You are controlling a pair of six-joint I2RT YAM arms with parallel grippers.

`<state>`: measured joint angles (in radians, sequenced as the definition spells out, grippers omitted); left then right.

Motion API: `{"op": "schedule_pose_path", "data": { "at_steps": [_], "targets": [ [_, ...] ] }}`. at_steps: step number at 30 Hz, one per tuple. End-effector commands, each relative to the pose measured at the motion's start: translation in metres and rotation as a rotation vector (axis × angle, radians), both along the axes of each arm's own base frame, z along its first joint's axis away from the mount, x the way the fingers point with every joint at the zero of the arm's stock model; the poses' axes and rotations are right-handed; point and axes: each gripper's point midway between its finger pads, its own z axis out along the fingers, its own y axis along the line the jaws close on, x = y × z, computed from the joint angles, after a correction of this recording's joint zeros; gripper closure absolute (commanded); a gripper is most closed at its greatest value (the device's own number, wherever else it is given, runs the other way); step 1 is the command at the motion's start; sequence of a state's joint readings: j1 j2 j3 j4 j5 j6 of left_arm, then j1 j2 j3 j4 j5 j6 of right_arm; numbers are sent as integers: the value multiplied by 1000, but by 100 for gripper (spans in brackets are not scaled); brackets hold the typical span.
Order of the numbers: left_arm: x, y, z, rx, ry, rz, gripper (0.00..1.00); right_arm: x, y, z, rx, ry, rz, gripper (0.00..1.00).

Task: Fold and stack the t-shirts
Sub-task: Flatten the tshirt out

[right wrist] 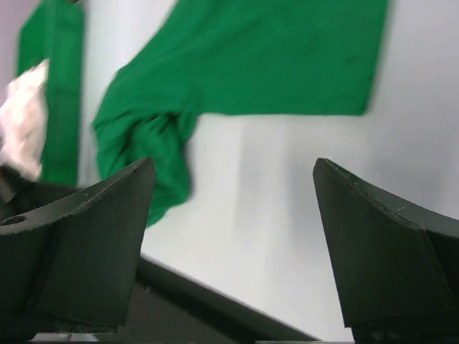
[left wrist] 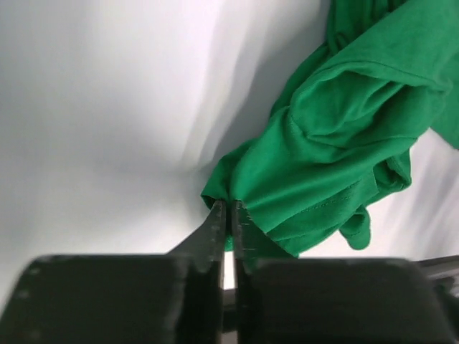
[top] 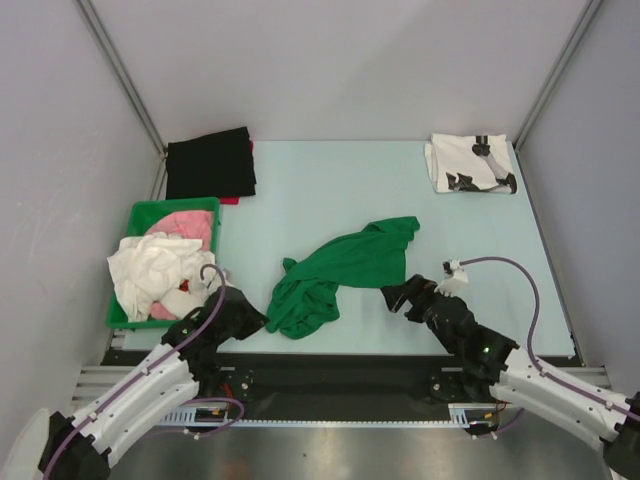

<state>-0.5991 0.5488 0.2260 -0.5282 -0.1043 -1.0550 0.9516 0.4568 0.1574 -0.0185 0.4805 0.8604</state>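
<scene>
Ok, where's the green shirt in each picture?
Top view: the green shirt lies crumpled in the middle of the table.
Left wrist view: the shirt fills the upper right.
Right wrist view: the shirt spreads across the top, bunched at left.
Shared landmark: the pale table under it in every view.

- Top view looks down from behind over the whole table point(top: 330, 180).
- Both wrist views sit low and close, sharing the green t-shirt point(top: 350, 262) with it.

A green bin point(top: 172, 204) sits left of the left gripper point(top: 258, 322). Beyond it lies folded cloth point(top: 210, 162), perhaps black.
</scene>
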Motion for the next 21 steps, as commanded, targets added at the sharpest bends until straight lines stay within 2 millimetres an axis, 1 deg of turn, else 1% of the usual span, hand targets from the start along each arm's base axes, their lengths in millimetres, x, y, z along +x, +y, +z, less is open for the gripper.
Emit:
{"op": "schedule_pose_path", "data": {
  "at_steps": [1,2,3,4,5,6,7,8,9,10,11,13,14,17,18,21],
  "targets": [
    [23,-2,28,-15,-126,27,99,17,-21,-16,-12,127,-130,5],
    [29,-2,41,-21,-157,30,100,19,-23,-22,2,185,-144,8],
    [31,-1,47,-9,-174,31,100,24,-27,-25,6,218,-164,13],
    [32,0,50,9,-177,20,99,30,-33,-39,9,294,-173,21],
    [34,0,57,15,-185,19,100,33,-34,-44,15,322,-169,24],
    [35,0,59,22,-186,14,100,36,-34,-48,19,346,-164,27],
    [35,-1,60,27,-188,-2,100,43,-36,-49,33,353,-172,29],
    [35,-2,62,30,-190,-5,100,40,-30,-59,12,400,-138,30],
    [35,-1,62,32,-190,-6,100,41,-28,-62,-7,409,-122,31],
    [34,0,62,34,-191,-5,100,48,-21,-55,0,391,-111,31],
    [34,0,61,33,-193,-5,100,46,-18,-63,-24,417,-97,32],
    [33,1,62,24,-206,-2,100,49,-12,-61,-36,412,-80,34],
    [33,1,62,22,-211,0,100,47,-9,-66,-49,426,-72,34],
    [32,2,63,23,-216,-1,100,51,-7,-66,-60,430,-74,35],
    [32,3,63,24,-216,-2,100,51,-8,-71,-72,445,-77,36],
    [31,3,62,24,-216,-4,100,54,-9,-77,-92,471,-102,40]
  ]
}}
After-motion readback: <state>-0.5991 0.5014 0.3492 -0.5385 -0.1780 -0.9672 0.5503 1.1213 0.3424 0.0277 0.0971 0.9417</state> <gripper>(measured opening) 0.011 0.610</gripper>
